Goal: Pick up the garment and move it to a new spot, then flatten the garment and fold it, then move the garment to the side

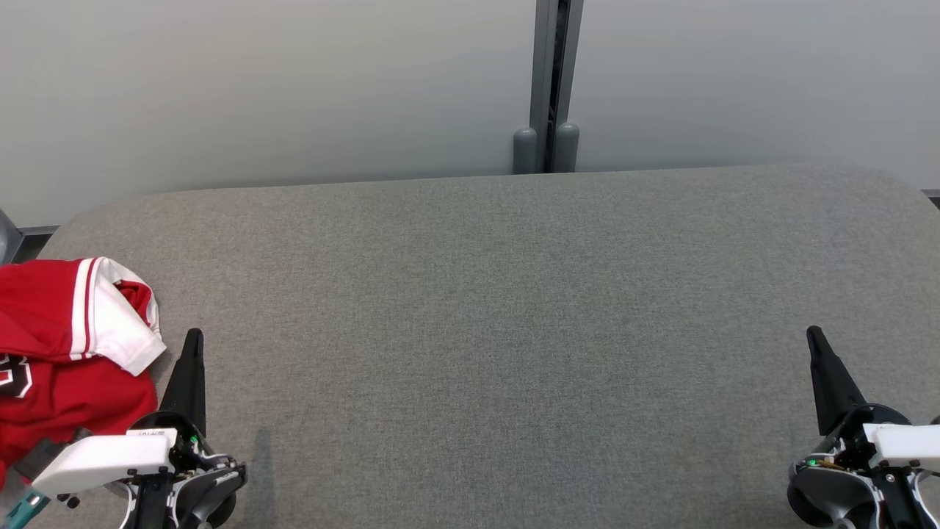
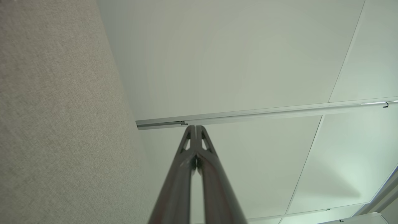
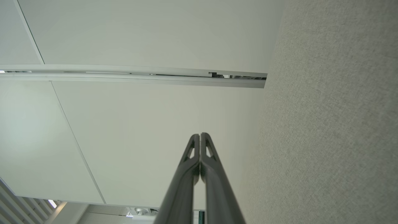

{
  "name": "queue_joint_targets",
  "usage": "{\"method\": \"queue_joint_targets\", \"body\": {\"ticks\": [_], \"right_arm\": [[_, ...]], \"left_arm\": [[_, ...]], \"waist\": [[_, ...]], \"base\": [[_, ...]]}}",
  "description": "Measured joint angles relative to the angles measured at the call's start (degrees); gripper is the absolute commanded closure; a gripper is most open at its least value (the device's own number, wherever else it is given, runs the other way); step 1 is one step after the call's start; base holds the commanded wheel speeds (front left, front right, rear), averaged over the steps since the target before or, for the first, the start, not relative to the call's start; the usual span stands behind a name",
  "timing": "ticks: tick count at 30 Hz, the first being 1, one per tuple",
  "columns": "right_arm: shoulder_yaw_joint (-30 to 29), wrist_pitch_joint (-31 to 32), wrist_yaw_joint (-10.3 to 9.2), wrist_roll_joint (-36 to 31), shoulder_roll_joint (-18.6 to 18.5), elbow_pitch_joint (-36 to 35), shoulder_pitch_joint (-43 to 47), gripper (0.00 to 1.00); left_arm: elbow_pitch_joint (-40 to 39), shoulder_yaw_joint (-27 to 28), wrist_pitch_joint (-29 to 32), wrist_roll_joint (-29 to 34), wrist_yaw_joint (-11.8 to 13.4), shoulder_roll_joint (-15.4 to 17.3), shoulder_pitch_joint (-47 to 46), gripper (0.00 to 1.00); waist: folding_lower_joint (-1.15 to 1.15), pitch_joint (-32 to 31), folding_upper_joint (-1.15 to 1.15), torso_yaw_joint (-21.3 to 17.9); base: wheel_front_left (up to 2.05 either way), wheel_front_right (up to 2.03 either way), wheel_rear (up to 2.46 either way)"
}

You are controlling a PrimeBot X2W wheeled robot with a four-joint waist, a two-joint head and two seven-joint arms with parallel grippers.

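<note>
Garment (image 1: 51, 389) — a red jersey with white, red-striped sleeve trim — lies bunched at the lower left of the head view, on the grey fabric table (image 1: 499, 308); its left part is cut off by the frame edge, and its lower edge is hidden behind the left arm's white housing (image 1: 103, 455); a black numeral edged in white shows only in part and cannot be read. Left gripper (image 1: 193, 338) stands just right of the garment, its tip beside the white sleeve; whether it touches the cloth cannot be told; in the left wrist view its fingers (image 2: 182, 174) are pressed together at the tips, with nothing between them. Right gripper (image 1: 814, 334) is at the lower right, well apart from the garment; its fingers (image 3: 214, 180) are likewise closed tight and empty. Behind the table — pale wall panels (image 1: 257, 88) and a grey post (image 1: 547, 88) at upper centre.
</note>
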Motion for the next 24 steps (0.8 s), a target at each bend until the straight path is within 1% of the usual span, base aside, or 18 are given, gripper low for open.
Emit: {"method": "queue_joint_targets", "body": {"ticks": [24], "right_arm": [[0.0,0.0,0.0,0.0,0.0,0.0,0.0,1.0]], "left_arm": [[0.0,0.0,0.0,0.0,0.0,0.0,0.0,1.0]], "waist": [[0.0,0.0,0.0,0.0]], "base": [[0.0,0.0,0.0]]}}
